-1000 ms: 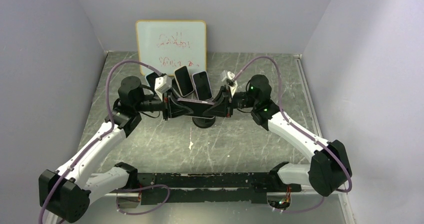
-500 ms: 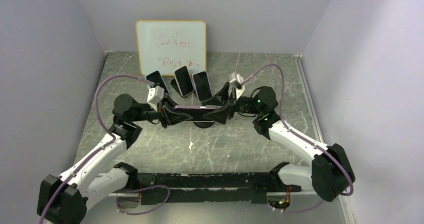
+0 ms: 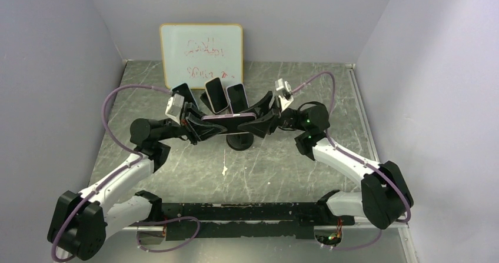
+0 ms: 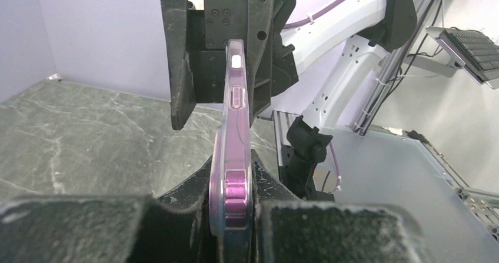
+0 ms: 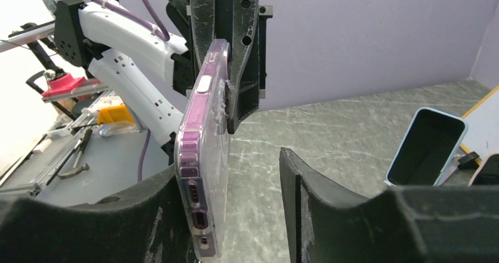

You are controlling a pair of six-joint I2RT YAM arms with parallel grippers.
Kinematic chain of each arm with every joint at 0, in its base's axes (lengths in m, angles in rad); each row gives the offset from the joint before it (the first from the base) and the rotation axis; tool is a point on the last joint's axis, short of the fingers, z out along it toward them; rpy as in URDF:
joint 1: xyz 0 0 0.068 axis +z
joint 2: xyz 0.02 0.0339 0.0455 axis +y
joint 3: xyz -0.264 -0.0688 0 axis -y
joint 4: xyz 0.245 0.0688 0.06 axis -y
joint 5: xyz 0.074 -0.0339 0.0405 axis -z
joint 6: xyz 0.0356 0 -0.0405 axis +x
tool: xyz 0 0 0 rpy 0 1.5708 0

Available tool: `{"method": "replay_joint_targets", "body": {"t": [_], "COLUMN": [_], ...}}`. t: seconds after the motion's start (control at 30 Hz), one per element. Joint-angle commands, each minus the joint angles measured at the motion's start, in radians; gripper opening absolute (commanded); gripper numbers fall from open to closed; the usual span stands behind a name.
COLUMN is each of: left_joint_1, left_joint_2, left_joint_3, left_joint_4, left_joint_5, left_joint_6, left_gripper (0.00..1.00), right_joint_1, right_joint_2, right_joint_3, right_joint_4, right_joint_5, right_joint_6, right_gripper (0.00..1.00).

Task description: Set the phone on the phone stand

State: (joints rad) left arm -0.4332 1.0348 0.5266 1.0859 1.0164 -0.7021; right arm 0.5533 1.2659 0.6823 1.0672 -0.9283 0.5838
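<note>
Holding the phone (image 3: 229, 118) edge-up with its long axis left to right, we have the left gripper (image 3: 202, 127) clamped on one end; the right gripper (image 3: 260, 119) stands apart around the other (one finger touching); the phone stand (image 3: 239, 142) waits just beneath.

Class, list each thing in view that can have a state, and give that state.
Purple phone: held aloft over the stand.
Left gripper: jaws shut on the purple phone.
Right gripper: jaws open, one touching the phone.
Phone stand: upright below the phone.
Three other phones: propped upright.
Whiteboard: leaning, scribbled in red.
</note>
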Motion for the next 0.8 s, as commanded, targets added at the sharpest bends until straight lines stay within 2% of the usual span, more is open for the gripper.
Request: {"method": "replay_joint_targets", "body": {"t": [0.0,0.07,0.17,0.57,0.77], "left_joint_1": [-0.013,-0.013,-0.013,-0.013,-0.013], "left_joint_2": [-0.075,-0.083,-0.089,-0.077,-0.082], "left_joint_3": [0.06,0.068,0.076,0.118,0.121], "left_joint_4": [-0.031,-0.075,-0.135,-0.195,-0.207], "left_joint_5": [0.02,0.018,0.005,0.006,0.004], "left_joint_6": [0.08,0.11,0.153,0.207,0.214], "left_gripper": [0.05,0.05,0.05,0.05,0.05], "right_joint_1": [0.001,0.003,0.005,0.034,0.048], "right_joint_2": [0.036,0.052,0.076,0.09,0.096], "right_joint_3": [0.039,0.047,0.047,0.079,0.095], "right_joint_4": [-0.075,-0.076,-0.054,-0.183,-0.226], "right_joint_5": [0.023,0.011,-0.002,-0.032,-0.039], "right_joint_6": [-0.032,-0.021,0.007,-0.057,-0.084], "right_gripper": [0.47,0.39,0.33,0.38,0.3]}}
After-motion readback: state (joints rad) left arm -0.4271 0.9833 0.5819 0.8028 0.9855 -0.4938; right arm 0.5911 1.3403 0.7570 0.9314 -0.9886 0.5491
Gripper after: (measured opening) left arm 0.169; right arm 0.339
